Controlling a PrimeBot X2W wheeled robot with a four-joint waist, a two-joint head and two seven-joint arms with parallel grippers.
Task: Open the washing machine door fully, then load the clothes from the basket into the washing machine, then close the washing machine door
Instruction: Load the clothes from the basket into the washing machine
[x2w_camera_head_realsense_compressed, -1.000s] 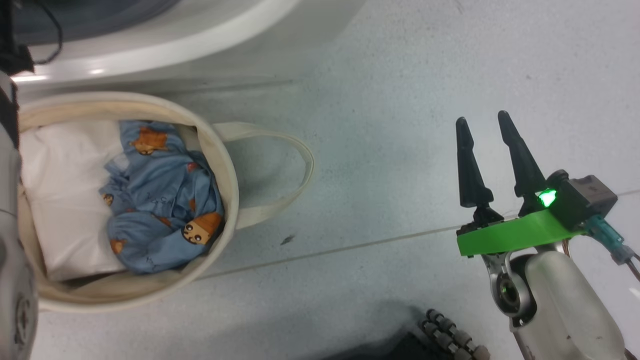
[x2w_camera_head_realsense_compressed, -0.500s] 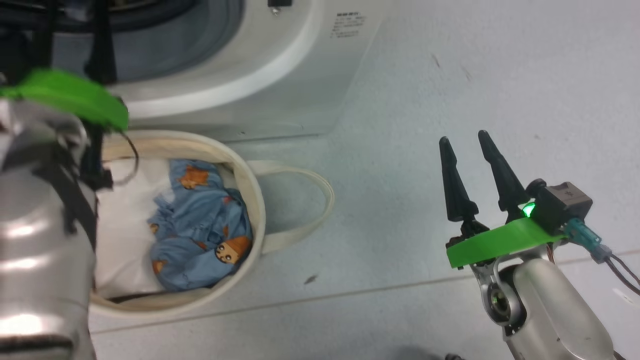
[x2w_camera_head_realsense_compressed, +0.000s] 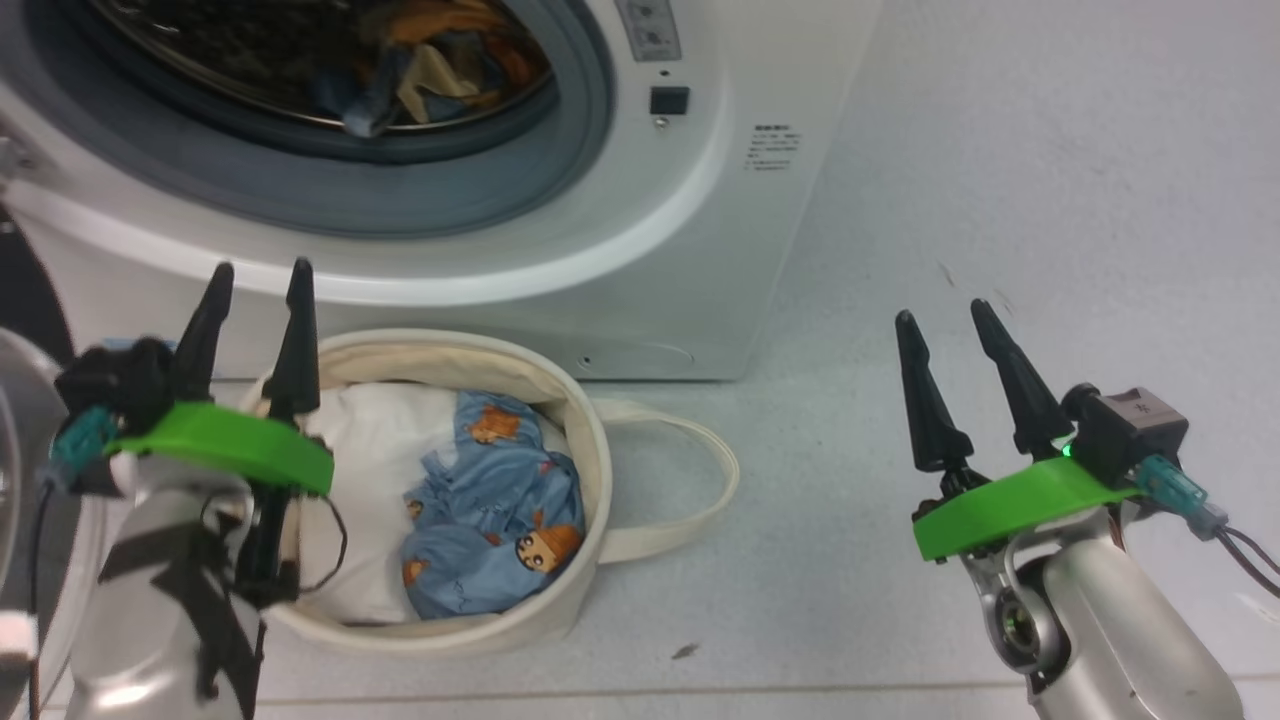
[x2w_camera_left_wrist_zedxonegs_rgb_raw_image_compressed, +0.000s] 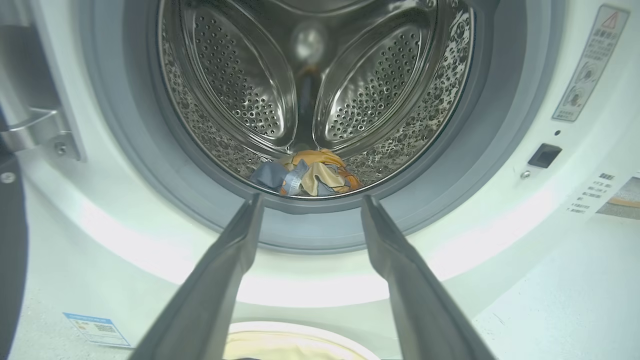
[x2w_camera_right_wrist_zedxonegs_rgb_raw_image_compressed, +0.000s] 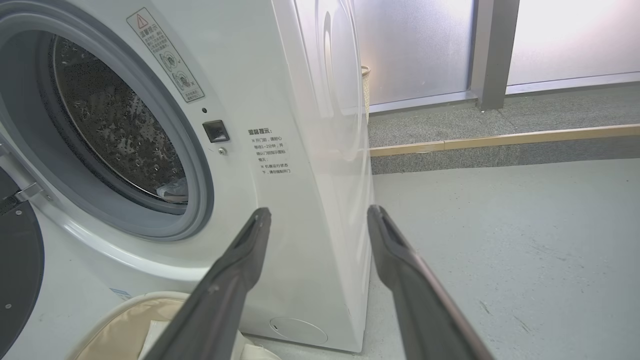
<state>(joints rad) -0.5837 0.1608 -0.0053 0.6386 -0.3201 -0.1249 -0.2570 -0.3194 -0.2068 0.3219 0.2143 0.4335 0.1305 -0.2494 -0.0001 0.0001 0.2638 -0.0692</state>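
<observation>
1. Facing the washing machine (x2w_camera_head_realsense_compressed: 700, 200), I see its round opening uncovered, with the grey gasket (x2w_camera_left_wrist_zedxonegs_rgb_raw_image_compressed: 125, 150) ringing the perforated steel drum (x2w_camera_left_wrist_zedxonegs_rgb_raw_image_compressed: 240, 90).
2. The washing machine door (x2w_camera_right_wrist_zedxonegs_rgb_raw_image_compressed: 17, 270) is swung out to my left on its hinge (x2w_camera_left_wrist_zedxonegs_rgb_raw_image_compressed: 37, 132). I catch only its dark edge, so I cannot tell how wide it stands.
3. A small heap of fabric (x2w_camera_left_wrist_zedxonegs_rgb_raw_image_compressed: 310, 175) in orange, blue and cream lies at the bottom front of the drum, just behind the gasket's lip.
4. The basket (x2w_camera_head_realsense_compressed: 450, 342) stands on the floor (x2w_camera_head_realsense_compressed: 1000, 150) right in front of the machine, below the opening. One loop handle (x2w_camera_head_realsense_compressed: 728, 480) lies out flat toward my right.
5. The clothes (x2w_camera_head_realsense_compressed: 490, 510), light blue with brown bears, sit bunched in the right half of the basket. A plain white bundle (x2w_camera_head_realsense_compressed: 370, 470) fills the left half beside them.
6. My left tool (x2w_camera_head_realsense_compressed: 261, 266) hangs above the basket's left rim. Its two fingers are spread apart with nothing between them, pointing at the lower part of the opening.
7. My right tool (x2w_camera_head_realsense_compressed: 942, 310) hovers over bare floor, well to the right of the basket. Its fingers are likewise parted and empty, aimed at the machine's right front corner.
8. A blue label sticker (x2w_camera_left_wrist_zedxonegs_rgb_raw_image_compressed: 97, 327) sits low on the machine's front, left of the basket's rim in my left wrist view.
</observation>
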